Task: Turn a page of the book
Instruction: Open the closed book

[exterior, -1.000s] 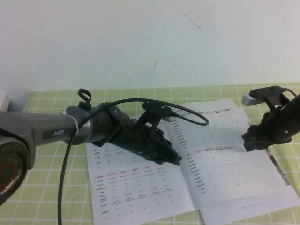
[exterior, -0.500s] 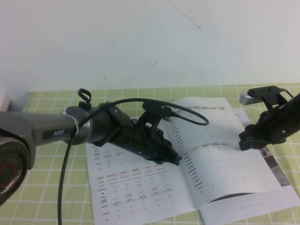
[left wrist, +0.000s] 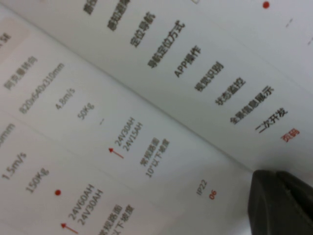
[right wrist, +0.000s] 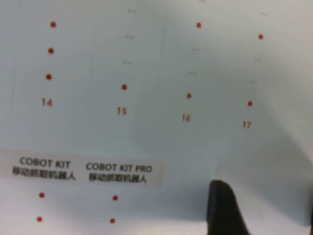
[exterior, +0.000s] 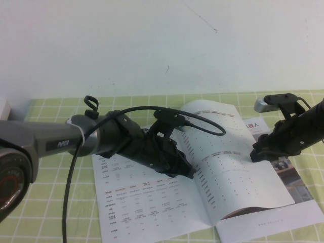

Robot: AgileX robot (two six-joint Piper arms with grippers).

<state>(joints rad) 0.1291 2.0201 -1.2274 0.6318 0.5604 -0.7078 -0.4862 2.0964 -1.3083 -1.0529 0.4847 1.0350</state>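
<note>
Black and partly hidden by its own arm, the right pincer sits at the outer edge of the page; whether its fingers grip the sheet cannot be told. The white page bows up beneath it, its outer edge lifted clear of the sheet under it, where photos now show just beyond the pincer. The left pincer rests near the spine of the book, on the left-hand leaf, its fingers closed and empty. The open book lies flat on the green-checked tabletop. The turn looks begun but far from done: the page must yet swing over the spine onto the left side.
</note>
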